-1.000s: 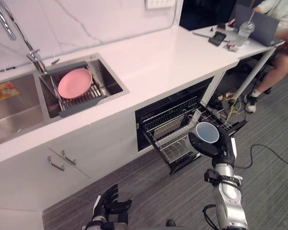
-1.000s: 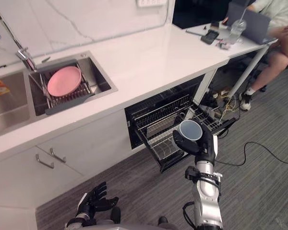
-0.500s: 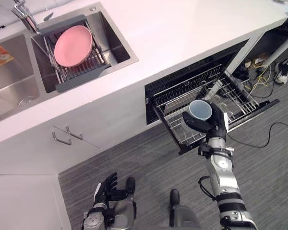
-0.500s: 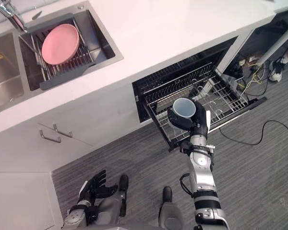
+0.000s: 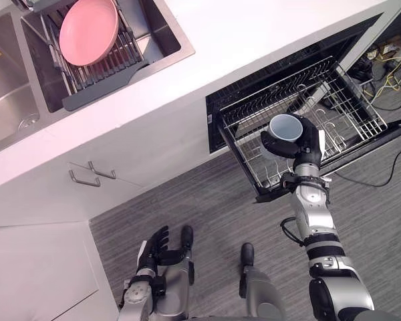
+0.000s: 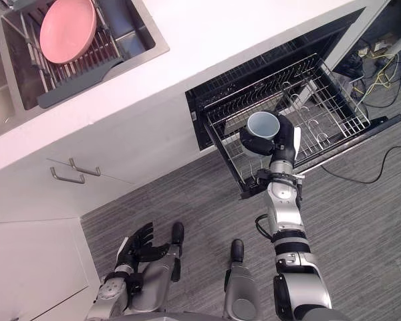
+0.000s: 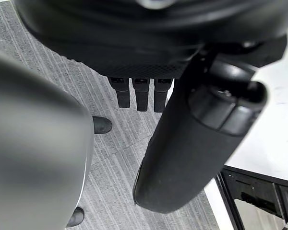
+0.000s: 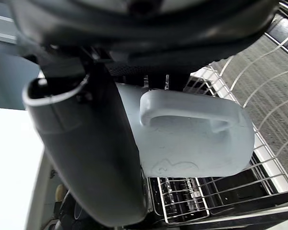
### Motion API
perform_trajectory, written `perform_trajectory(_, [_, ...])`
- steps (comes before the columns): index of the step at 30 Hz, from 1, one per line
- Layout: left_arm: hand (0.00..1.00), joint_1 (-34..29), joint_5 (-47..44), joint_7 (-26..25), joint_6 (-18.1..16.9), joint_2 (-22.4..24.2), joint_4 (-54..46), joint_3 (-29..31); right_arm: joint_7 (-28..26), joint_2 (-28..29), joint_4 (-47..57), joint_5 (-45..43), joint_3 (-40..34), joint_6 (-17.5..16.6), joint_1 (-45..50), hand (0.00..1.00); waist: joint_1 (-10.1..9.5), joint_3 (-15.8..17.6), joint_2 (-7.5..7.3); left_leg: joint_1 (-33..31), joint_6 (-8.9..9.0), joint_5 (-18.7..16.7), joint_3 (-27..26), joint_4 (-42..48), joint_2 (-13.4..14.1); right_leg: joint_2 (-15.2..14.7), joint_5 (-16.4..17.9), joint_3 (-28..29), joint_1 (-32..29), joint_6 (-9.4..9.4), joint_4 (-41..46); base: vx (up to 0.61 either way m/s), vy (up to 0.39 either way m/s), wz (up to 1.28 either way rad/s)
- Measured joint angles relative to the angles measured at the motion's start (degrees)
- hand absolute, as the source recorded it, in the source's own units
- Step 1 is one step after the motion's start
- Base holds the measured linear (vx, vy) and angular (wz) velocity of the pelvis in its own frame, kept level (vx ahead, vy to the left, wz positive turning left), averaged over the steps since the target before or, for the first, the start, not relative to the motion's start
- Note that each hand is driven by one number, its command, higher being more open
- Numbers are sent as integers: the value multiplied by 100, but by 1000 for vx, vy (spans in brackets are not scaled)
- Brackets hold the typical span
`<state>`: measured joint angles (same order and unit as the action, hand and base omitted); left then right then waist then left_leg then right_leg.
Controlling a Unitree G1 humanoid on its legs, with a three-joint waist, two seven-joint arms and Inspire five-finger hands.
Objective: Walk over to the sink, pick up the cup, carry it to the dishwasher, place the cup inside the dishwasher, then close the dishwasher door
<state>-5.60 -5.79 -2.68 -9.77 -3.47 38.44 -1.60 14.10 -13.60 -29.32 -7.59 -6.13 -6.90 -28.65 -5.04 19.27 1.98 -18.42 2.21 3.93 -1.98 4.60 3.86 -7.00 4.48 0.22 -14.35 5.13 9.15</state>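
A pale blue cup (image 5: 285, 127) with a handle (image 8: 189, 115) is held mouth-up in my right hand (image 5: 307, 150), whose thumb (image 8: 86, 158) and fingers curl round its wall. The cup hangs just above the front left part of the pulled-out wire rack (image 5: 337, 100) of the dishwasher (image 6: 217, 90). Open floor lies under the rack. At the far left the sink (image 5: 170, 40) is set in the white counter. My left hand (image 5: 154, 249) hangs well above the floor with its fingers (image 7: 141, 93) straight and nothing in it.
A pink plate (image 5: 88, 30) rests in a grey drainer in the sink. Left of the dishwasher, a white cabinet front carries two bar handles (image 5: 92, 175). Cables (image 5: 384, 63) lie on the grey floor at the right, past the rack.
The camera has come closer and tipped down, so the whole picture shifted. My right hand has carried the cup from in front of the rack's edge to above the rack.
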Motion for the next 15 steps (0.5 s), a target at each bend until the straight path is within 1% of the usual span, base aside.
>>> perform_trajectory(4, [90,43,-6,-3,-45,27,5,-16,7,3,-244,1,11,26,-143,30,-42,6,5,-44,1,1,1,-6,-4,-1,-1,7,-48,-1,-1,0,0,0])
perform_trajectory(7, [90,92,-7,-14,-65,29,4,-28,20,4,-431,7,11,42,-347,30,-40,103,13,-45,4,5,3,-3,-5,1,-2,31,-51,-3,1,0,0,0])
perform_trajectory(8, [90,108,-8,-23,-65,29,5,-31,21,8,-530,27,13,42,-422,90,-40,128,19,-45,4,7,3,-5,-5,2,-3,40,-54,-4,3,0,0,0])
perform_trajectory(13, [90,142,-10,-121,-72,30,12,-119,102,21,-800,50,3,68,-489,90,-55,132,25,-45,7,14,3,-22,-16,4,-3,42,-60,-4,1,0,0,0])
perform_trajectory(15, [90,174,-11,-122,-72,51,32,-128,145,23,-858,61,-30,130,-498,90,-55,132,25,-45,19,23,5,-26,-24,5,-3,41,-60,-4,0,0,0,0])
